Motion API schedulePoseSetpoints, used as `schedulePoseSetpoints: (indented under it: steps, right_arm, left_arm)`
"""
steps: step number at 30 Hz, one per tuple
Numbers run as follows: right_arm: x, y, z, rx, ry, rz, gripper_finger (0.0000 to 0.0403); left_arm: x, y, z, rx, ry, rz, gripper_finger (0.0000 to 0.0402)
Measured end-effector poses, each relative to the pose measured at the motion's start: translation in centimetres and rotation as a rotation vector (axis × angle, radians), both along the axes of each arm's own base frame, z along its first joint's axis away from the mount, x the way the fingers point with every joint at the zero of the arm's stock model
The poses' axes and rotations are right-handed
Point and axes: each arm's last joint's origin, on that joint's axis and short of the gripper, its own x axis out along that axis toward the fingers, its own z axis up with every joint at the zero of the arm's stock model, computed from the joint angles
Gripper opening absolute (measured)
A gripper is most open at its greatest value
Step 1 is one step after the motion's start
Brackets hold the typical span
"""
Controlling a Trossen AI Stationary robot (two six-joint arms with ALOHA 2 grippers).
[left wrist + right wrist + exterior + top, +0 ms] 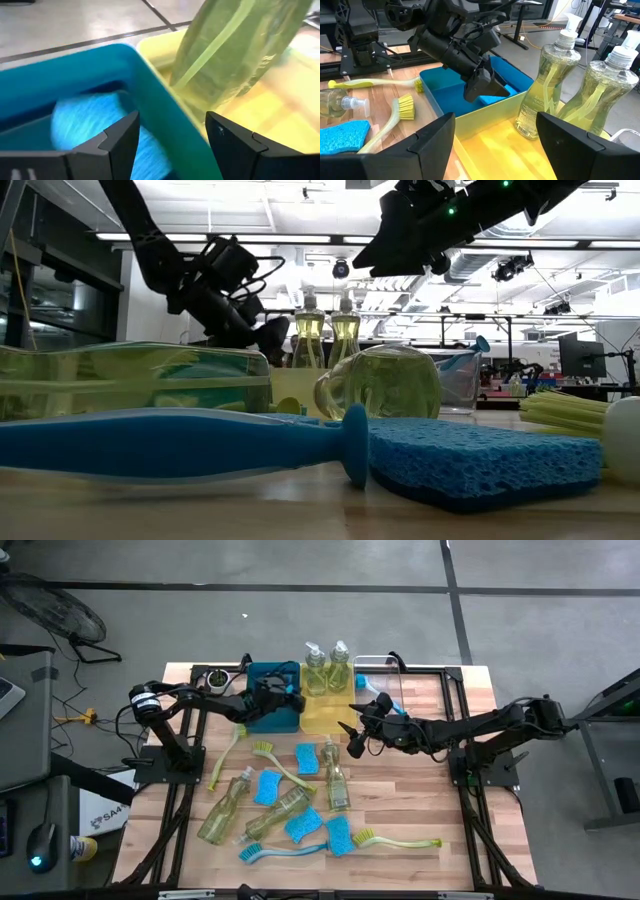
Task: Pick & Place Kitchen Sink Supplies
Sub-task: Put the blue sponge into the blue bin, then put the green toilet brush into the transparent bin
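Observation:
My left gripper (pixel 290 700) (pixel 172 125) hangs open over the blue bin (pixel 270 712), its fingers on either side of the bin's wall next to the yellow tray (pixel 322 716). A blue sponge (pixel 82 122) (pixel 495 95) lies inside the bin beneath it. Two soap bottles (pixel 315 668) (pixel 340 666) stand upright in the tray. My right gripper (pixel 352 730) (pixel 495 125) is open above the tray's near right side and touches nothing. Bottles (pixel 225 805) (pixel 335 778), sponges (pixel 307 758) (pixel 267 786) and brushes (pixel 280 762) (pixel 275 850) lie on the table.
A clear container (pixel 378 675) stands to the right of the tray, with a blue brush end showing in it. A small white cup (pixel 215 680) sits left of the blue bin. Black frame rails (pixel 455 690) border the tabletop. Bare wood shows on the table's right half (pixel 420 790).

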Motion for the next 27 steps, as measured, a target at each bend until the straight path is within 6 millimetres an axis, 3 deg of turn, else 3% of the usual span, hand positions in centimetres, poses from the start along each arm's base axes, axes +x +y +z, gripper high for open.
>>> schedulePoseSetpoints:
  steps: [10, 17, 27]
  right_arm:
    - [0.0, 0.0, -0.1, 0.002, 0.007, 0.004, 0.0273]
    - [-0.1, 0.1, -0.3, 0.014, 0.025, 0.013, 0.0273]
    - [-0.2, 0.2, -0.8, 0.077, 0.054, 0.052, 0.0273]
  left_arm:
    - [0.0, -0.2, 1.2, -0.005, 0.005, -0.06, 0.0223]
    - [-1.4, -1.1, 3.9, -0.032, 0.012, -0.115, 0.0223]
    - [-2.2, -6.3, 6.9, 0.02, 0.076, -0.244, 0.0223]
